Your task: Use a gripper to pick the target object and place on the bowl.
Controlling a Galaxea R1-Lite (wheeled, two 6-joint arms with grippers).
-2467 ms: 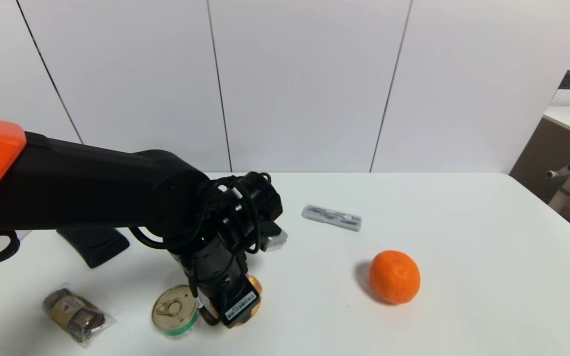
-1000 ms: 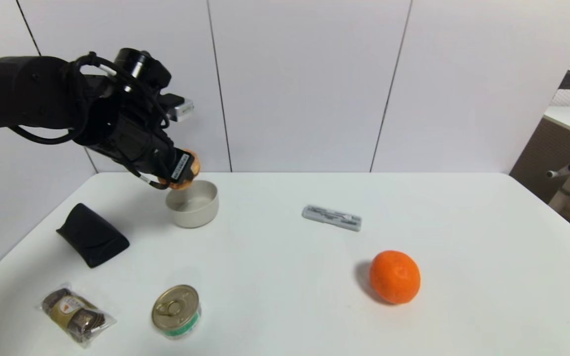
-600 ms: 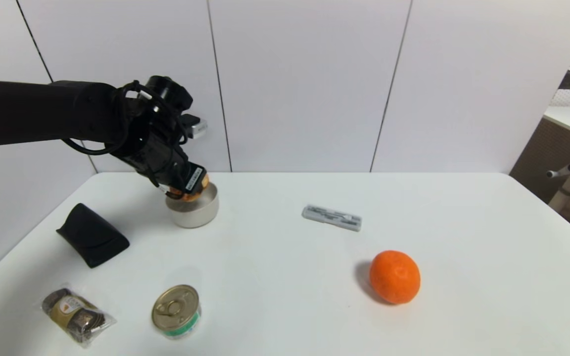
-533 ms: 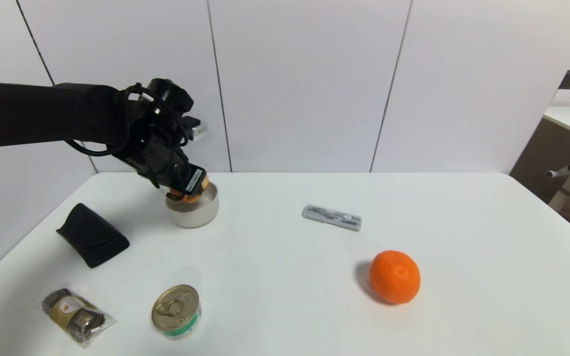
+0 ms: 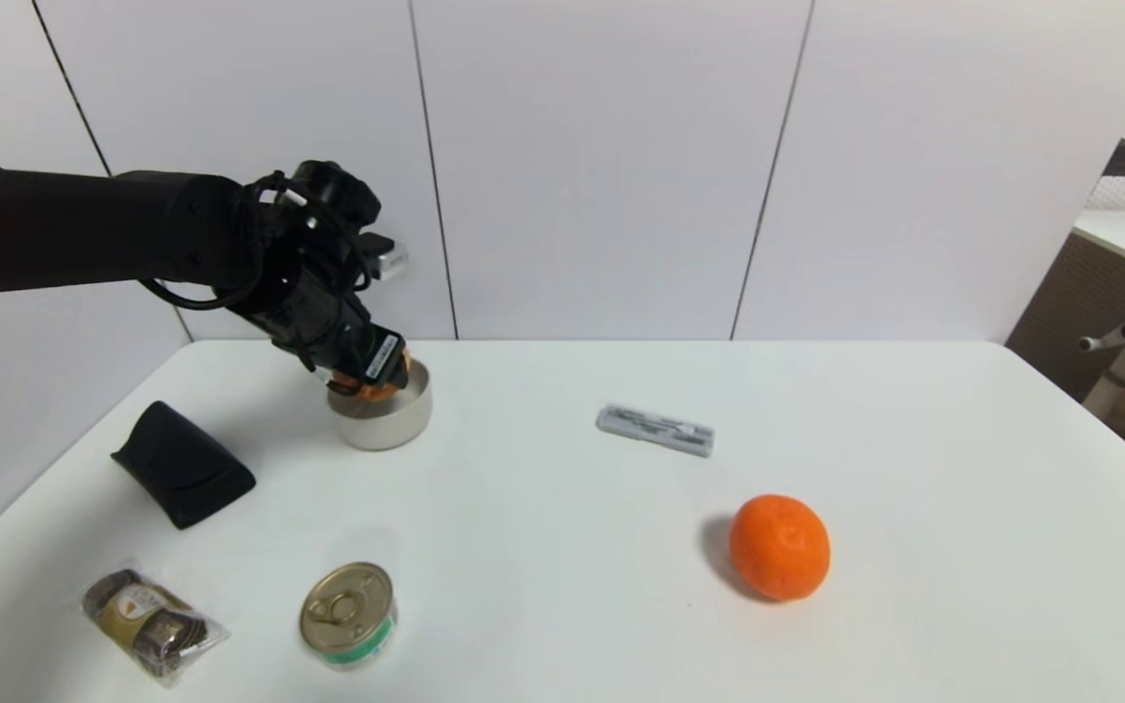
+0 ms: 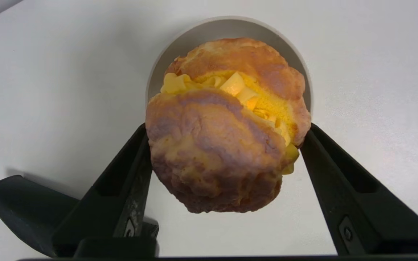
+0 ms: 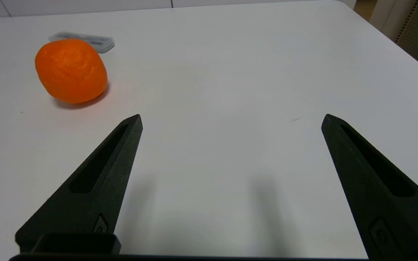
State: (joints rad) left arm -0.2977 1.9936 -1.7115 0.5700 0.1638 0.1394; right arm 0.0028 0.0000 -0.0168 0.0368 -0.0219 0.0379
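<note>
1. Bread bun: round, golden-brown cracked crust with yellow patches; in the head view mostly hidden behind the tool, over the bowl's mouth.
2. Left tool: black tapered fingers opening at the bun's sides.
3. Bowl: beige-grey, matte, straight-sided, on the white tabletop.
4. Right tool: fingers spread, holding nothing, near the orange fruit.

Orange — tin can — black pouch — snack packet.

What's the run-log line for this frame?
phase: place | left pincer: opening around bun, over bowl | right pincer: open, idle above table | release: under way
</note>
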